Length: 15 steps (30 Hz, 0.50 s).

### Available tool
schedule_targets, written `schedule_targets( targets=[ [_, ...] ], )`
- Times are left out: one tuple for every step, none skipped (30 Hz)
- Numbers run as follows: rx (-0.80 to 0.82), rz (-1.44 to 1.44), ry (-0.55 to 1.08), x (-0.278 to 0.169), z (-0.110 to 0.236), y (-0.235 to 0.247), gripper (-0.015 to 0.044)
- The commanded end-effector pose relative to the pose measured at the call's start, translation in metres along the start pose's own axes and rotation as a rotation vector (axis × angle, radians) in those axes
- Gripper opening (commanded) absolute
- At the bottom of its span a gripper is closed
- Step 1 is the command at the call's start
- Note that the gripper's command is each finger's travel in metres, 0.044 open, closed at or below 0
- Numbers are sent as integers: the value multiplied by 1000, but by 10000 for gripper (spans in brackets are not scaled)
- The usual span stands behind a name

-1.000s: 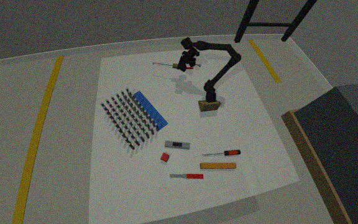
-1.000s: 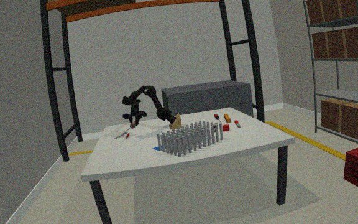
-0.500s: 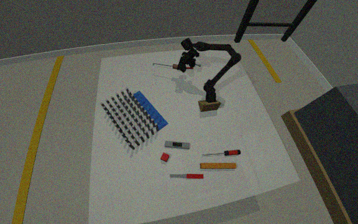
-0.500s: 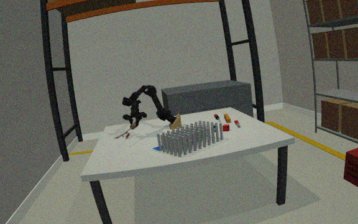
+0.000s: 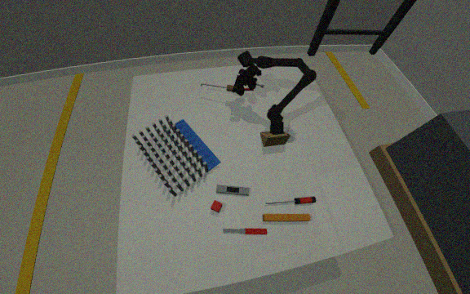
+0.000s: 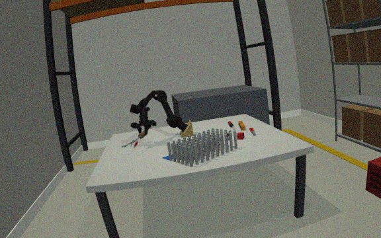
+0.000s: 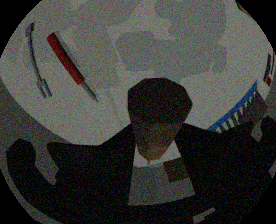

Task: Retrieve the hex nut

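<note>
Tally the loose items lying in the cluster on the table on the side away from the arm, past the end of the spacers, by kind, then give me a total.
Red-handled tools: 2, a screwdriver and a flat blade tool
Red block: 1
Orange bar: 1
Grey bar: 1
Total: 5

The top view looks steeply down from afar on the whole table (image 5: 341,212); the exterior view stands lower, off one corner, facing the arm (image 6: 164,106); the wrist view looks closely down; all share the tabletop.
</note>
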<state>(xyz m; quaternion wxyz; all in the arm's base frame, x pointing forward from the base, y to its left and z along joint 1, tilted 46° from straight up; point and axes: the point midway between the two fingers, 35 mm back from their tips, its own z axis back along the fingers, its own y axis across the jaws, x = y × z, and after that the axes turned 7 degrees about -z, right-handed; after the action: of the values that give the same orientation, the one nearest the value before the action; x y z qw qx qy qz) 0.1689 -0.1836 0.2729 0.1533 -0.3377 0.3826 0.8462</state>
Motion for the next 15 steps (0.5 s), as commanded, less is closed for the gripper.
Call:
schedule_targets(
  targets=[
    [-3,2,6,0,-1,0,0],
    [-3,2,6,0,-2,0,0],
    [-3,2,6,1,-2,0,0],
    [-3,2,6,1,-2,0,0],
    [-3,2,7,1,-3,0,0],
    [-3,2,7,1,-3,0,0],
    [-3,2,7,1,-4,1,0],
    [-3,2,7,2,-4,1,0],
    [-3,2,7,2,-4,1,0],
    [-2,2,8,2,-5,1,0],
    [-2,2,8,2,-5,1,0],
    [-2,2,8,3,-5,1,0],
    [-2,2,8,3,-6,1,0],
    [-2,2,8,3,-6,1,0],
    [-2,2,8,3,-6,1,0]
  ],
)
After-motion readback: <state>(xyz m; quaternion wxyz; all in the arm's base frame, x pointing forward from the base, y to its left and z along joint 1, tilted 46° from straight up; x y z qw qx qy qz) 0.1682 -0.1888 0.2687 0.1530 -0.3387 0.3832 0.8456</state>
